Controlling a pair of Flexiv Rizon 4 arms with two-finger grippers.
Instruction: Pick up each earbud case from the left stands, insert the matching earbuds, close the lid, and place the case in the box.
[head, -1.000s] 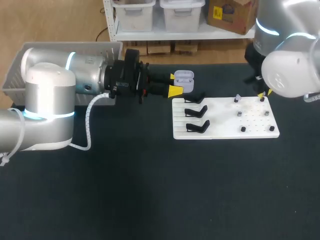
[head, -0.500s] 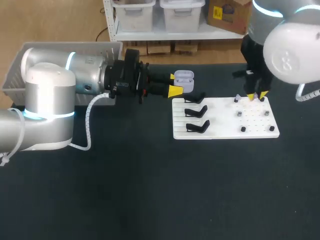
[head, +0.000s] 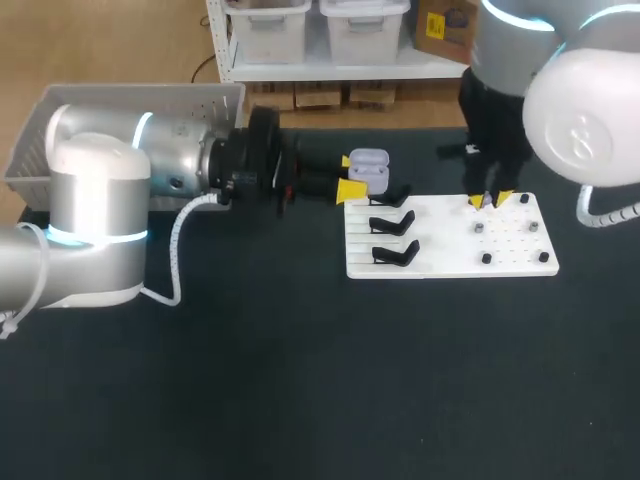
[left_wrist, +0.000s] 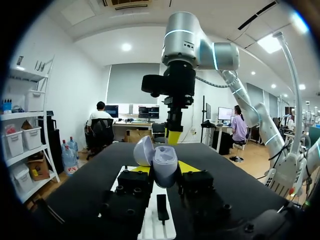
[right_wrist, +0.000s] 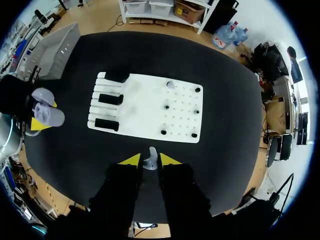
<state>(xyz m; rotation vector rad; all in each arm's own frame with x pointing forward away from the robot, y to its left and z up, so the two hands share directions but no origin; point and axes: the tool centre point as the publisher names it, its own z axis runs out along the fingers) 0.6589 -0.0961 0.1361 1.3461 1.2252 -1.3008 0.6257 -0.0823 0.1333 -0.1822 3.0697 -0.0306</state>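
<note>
Lid open on pale lavender earbud case (head: 368, 161), pinched by left gripper (head: 350, 176), offered as target; right gripper (right_wrist: 150, 159) nips small grey earbud (right_wrist: 150, 163) over white pegged board (right_wrist: 145, 107), likely for insertion.

Your left gripper (head: 350, 172) holds the case (head: 368, 165) at the board's (head: 450, 258) back-left corner, behind the stands (head: 392, 222); your right gripper (head: 490, 200) holds an earbud (right_wrist: 150, 159) over the board's right half.
</note>
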